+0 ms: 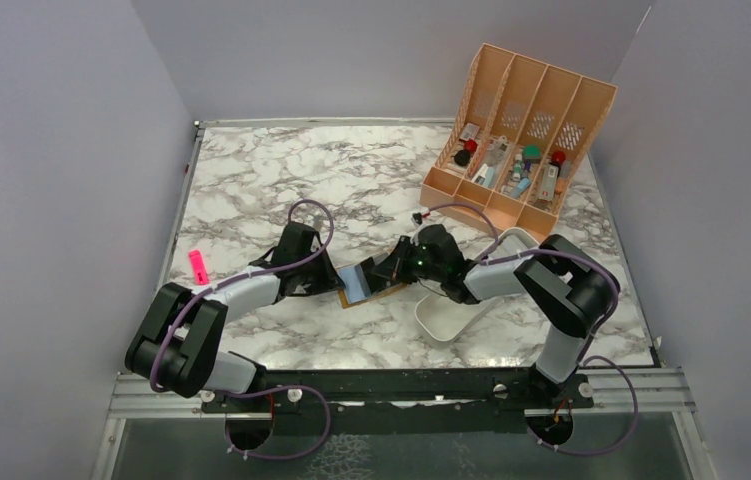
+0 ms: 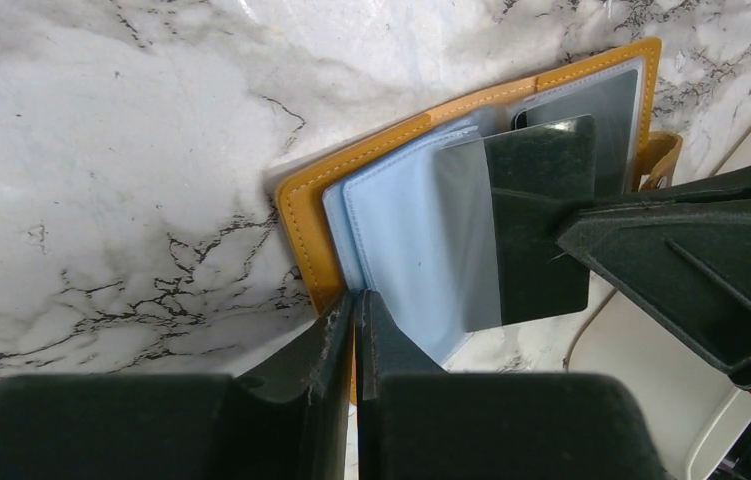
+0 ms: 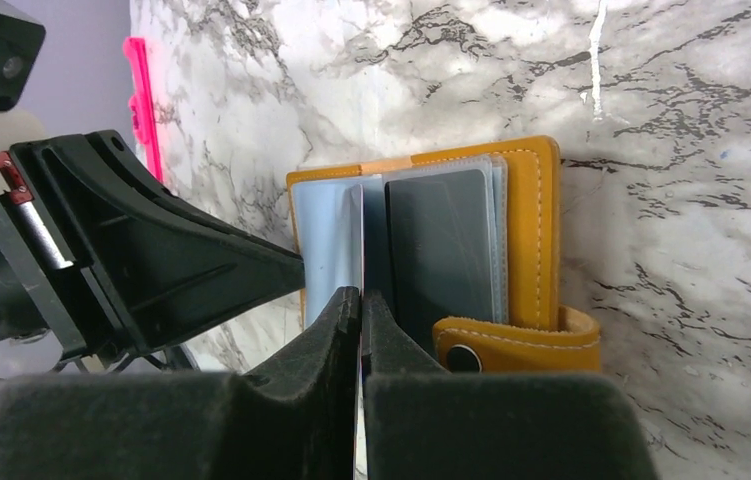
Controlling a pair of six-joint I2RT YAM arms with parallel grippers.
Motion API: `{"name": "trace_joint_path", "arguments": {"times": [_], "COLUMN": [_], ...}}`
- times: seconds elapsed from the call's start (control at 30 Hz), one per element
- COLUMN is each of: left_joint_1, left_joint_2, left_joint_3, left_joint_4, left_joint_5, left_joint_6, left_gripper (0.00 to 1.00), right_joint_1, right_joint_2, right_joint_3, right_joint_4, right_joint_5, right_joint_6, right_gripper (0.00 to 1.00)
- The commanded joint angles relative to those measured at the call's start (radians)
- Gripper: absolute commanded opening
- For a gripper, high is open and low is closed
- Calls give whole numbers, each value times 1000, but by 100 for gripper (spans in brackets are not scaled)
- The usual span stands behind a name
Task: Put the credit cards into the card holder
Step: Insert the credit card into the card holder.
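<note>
Mustard leather wallet (image 1: 356, 283) lies open on the marble surface (image 1: 281, 180) between both arms, its pale blue sleeves showing. The left fingers (image 2: 326, 350) are pinched shut on its edge. The right fingers (image 3: 336, 330) are clamped on a grey card (image 2: 466, 240) held over the sleeves. A white tray (image 1: 446, 322) sits just beside the wallet.

The marble-patterned table (image 1: 301, 170) carries an open mustard-orange card holder (image 1: 359, 284) at its centre, a white oblong tray (image 1: 446, 320) near right, a peach slotted organiser (image 1: 521, 130) far right and a small pink object (image 1: 197, 266) near left.
</note>
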Motion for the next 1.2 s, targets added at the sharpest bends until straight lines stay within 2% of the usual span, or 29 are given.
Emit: {"name": "trace_joint_path", "arguments": {"times": [0.0, 0.13, 0.27, 0.4, 0.93, 1.17], "left_joint_1": [-13, -14, -15, -16, -17, -17], "left_joint_2": [18, 11, -9, -10, 16, 50], "left_joint_3": [-19, -20, -20, -19, 20, 70], "left_joint_4": [-28, -33, -40, -38, -37, -46], "left_joint_5": [-66, -68, -74, -65, -59, -41], "left_joint_6": [22, 24, 25, 24, 32, 23], "left_gripper": [10, 12, 14, 15, 16, 16], "right_joint_1": [8, 8, 8, 9, 36, 46], "right_joint_2": [45, 34, -8, -18, 74, 80], "right_joint_3": [5, 48, 101, 121, 192, 175], "right_joint_4": [1, -159, -341, -397, -302, -275], "right_joint_5": [-53, -7, 84, 107, -67, -96], "right_joint_6": [24, -22, -97, -130, -220, -164], "right_gripper": [11, 26, 34, 43, 43, 39]}}
